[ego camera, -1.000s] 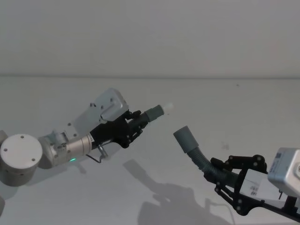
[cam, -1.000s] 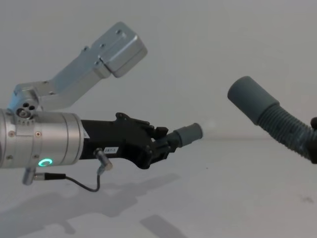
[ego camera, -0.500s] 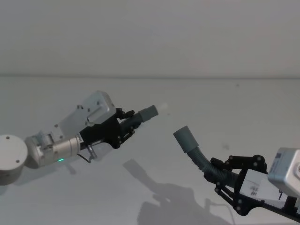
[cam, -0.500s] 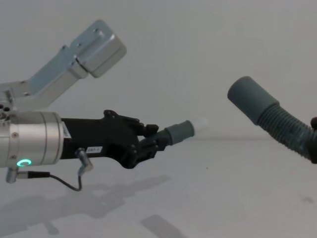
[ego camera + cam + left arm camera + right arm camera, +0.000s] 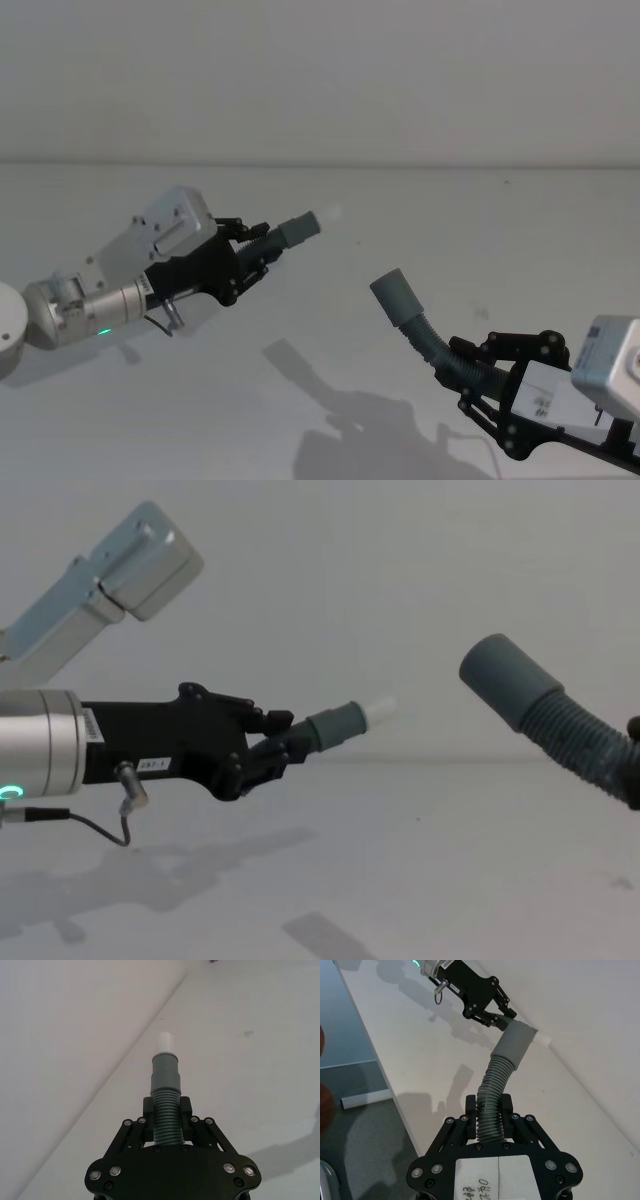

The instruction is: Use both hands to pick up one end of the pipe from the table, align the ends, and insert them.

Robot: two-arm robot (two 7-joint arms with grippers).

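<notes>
Left black mechanical gripper [image 5: 258,250] clamps short grey ribbed hose piece [image 5: 297,228], white tip [image 5: 328,213] aimed right, above white matte table [image 5: 150,420] | right black gripper [image 5: 465,375] grasps longer grey ribbed hose [image 5: 425,330], wide cuff [image 5: 393,293] pointing left | ends well apart

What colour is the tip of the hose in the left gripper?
White; the tip shows best in the left wrist view.

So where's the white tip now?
In the head view the white tip sits left of centre, on the short hose in the left claw, apart from the wide cuff.
</notes>
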